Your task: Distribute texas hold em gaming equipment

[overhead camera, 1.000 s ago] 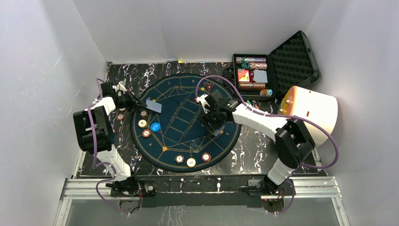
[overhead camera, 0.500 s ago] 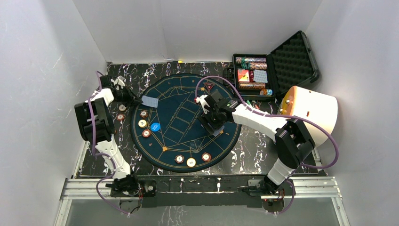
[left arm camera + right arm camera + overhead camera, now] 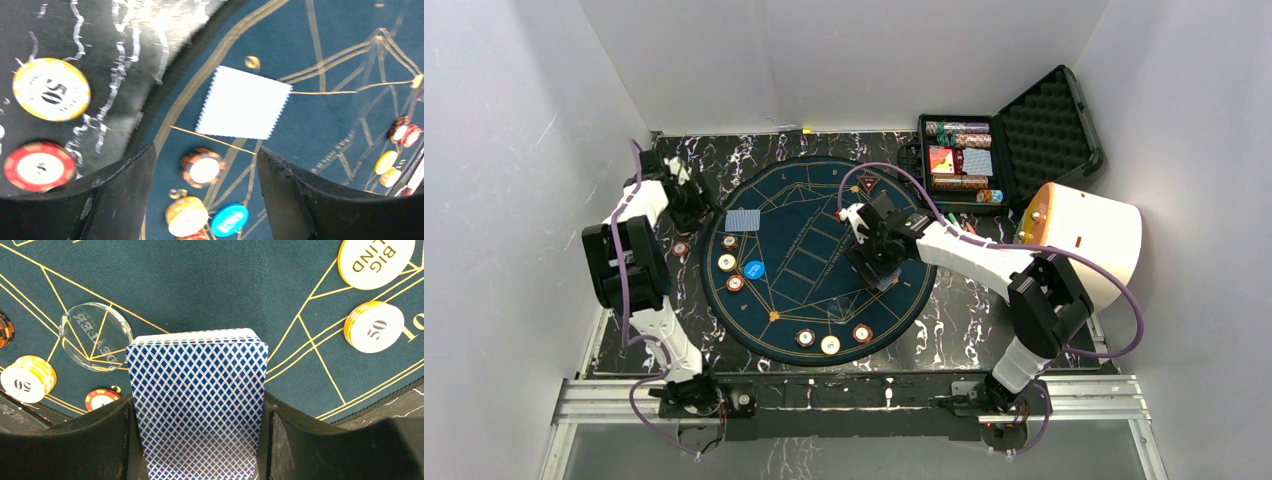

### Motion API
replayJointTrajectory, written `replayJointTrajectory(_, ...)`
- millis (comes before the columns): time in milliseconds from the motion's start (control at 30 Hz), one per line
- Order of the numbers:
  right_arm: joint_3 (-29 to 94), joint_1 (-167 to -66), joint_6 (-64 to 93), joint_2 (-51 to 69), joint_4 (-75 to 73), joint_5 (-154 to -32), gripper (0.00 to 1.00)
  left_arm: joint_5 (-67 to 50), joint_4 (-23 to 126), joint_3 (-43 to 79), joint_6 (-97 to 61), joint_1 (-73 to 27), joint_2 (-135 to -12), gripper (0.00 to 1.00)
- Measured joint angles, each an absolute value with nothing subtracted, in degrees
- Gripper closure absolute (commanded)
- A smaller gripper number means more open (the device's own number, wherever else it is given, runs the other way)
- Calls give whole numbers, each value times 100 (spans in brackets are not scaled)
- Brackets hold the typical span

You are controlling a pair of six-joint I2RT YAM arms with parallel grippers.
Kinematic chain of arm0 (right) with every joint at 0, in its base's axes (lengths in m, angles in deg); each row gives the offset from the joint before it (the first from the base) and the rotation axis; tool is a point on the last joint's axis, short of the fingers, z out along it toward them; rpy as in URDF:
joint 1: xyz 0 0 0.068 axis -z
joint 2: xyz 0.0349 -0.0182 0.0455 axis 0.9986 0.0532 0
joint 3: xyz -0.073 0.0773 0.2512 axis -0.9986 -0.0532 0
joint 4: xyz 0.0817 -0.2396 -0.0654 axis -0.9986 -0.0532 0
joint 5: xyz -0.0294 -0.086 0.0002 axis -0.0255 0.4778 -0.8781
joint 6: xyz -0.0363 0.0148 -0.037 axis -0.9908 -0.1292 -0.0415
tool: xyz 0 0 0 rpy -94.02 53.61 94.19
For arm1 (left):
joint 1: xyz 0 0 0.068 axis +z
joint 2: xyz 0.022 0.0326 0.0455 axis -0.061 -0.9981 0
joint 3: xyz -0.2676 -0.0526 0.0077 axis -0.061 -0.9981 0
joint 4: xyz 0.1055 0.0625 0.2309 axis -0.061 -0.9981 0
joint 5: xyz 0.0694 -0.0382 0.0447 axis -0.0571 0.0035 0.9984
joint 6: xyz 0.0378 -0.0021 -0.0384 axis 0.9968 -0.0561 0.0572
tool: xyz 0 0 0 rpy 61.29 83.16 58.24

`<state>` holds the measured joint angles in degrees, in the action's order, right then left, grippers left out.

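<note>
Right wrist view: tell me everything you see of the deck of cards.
The deck of cards is a squared stack with its backs toward the camera: a blue diamond lattice running right to the edges, slightly glossy. Layered card edges show along its far end. The right gripper is shut on it, black fingers pressing both long sides. It hangs over the dark teal felt mat, near a clear dealer disc; whether it touches the felt cannot be told.
</note>
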<state>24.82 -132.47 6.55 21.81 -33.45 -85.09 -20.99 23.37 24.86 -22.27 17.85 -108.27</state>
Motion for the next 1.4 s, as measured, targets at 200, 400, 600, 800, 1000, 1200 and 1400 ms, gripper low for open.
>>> replayJointTrajectory(200,2429,-13247,653,2070,-3489,-8459,70,-2053,2326,2305,-2439,943,-9631,28)
replayJointTrajectory(400,2187,-13247,581,1493,-3688,-8468,70,-3911,3421,1186,-3399,-388,-8846,30)
replayJointTrajectory(600,2145,-13247,485,1333,-3790,-8518,70,-5111,4942,143,-4614,-1450,-9150,28)
replayJointTrajectory(800,2145,-13247,445,1335,-3836,-8549,70,-5591,6330,-112,-5569,-1822,-9345,29)
replayJointTrajectory(1000,2147,-13247,423,1340,-3922,-8612,70,-5661,7049,-110,-6061,-2233,-9808,39)
replayJointTrajectory(1200,2149,-13247,406,1344,-3924,-8658,70,-5622,7242,-110,-6293,-2451,-10125,48)
replayJointTrajectory(1400,2149,-13247,373,1344,-3922,-8678,70,-5620,7570,-93,-6472,-2716,-10212,46)
